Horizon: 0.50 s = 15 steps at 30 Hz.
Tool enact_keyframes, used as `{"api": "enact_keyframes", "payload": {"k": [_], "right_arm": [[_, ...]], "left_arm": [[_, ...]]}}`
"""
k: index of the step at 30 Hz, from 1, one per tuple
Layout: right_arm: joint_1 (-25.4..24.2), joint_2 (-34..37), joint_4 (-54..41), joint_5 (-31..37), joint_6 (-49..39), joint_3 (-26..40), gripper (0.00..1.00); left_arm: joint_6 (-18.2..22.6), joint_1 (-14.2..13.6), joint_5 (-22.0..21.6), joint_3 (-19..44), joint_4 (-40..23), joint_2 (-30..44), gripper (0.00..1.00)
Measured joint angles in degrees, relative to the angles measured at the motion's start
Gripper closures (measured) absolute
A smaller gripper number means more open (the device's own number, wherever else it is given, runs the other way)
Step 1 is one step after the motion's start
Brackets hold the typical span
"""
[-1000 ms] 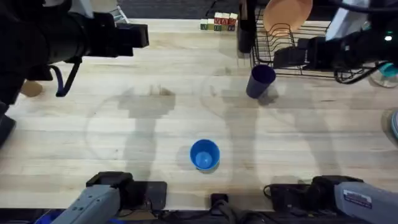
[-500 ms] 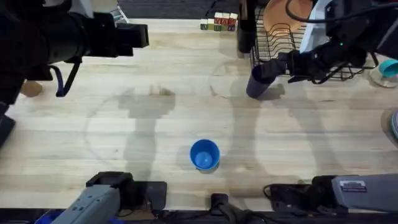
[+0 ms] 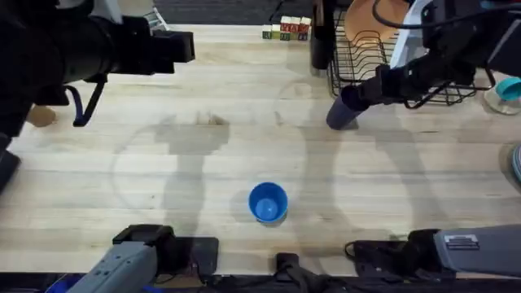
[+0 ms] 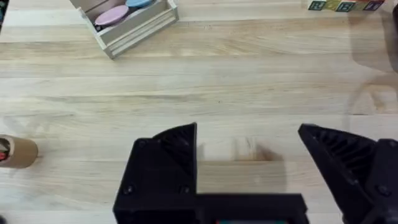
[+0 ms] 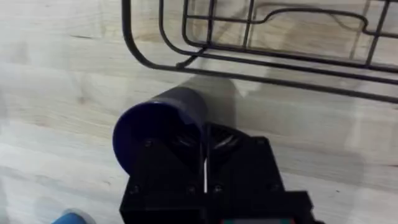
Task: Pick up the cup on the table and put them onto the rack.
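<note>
A dark blue cup (image 3: 340, 114) stands on the table (image 3: 203, 163) just in front of the black wire rack (image 3: 370, 61). My right gripper (image 3: 355, 92) reaches in from the right and is shut on its rim, one finger inside and one outside. In the right wrist view the cup (image 5: 152, 124) sits under the closed fingers (image 5: 180, 155), with the rack (image 5: 261, 43) close behind. A light blue cup (image 3: 267, 202) stands upright near the front middle. My left gripper (image 3: 189, 45) hangs high at the far left, open over bare wood (image 4: 249, 155).
An orange plate (image 3: 376, 18) leans in the rack. A black bottle (image 3: 320, 37) and letter blocks (image 3: 286, 30) stand beside it. A teal cup (image 3: 509, 88) sits at the right edge. A grey tray of coloured discs (image 4: 124, 22) and a brown roll (image 4: 15, 152) lie far left.
My right arm swung left and came down from the rack onto the dark blue cup, and the cup shifted slightly to the right. The left arm has not moved.
</note>
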Motion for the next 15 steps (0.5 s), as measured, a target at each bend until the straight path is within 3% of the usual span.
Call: {"api": "enact_keyframes", "payload": {"k": [7,15], "right_arm": [[0.00,-1.92,-3.67,0.04,0.62,1.89,0.969],[0.00,-9.34,-4.34,0.04,0.67,10.91,0.970]], "left_arm": [[0.00,0.00,0.00,0.00,-0.01,0.00,0.007],[0.00,0.00,0.00,0.00,-0.01,0.00,0.007]]}}
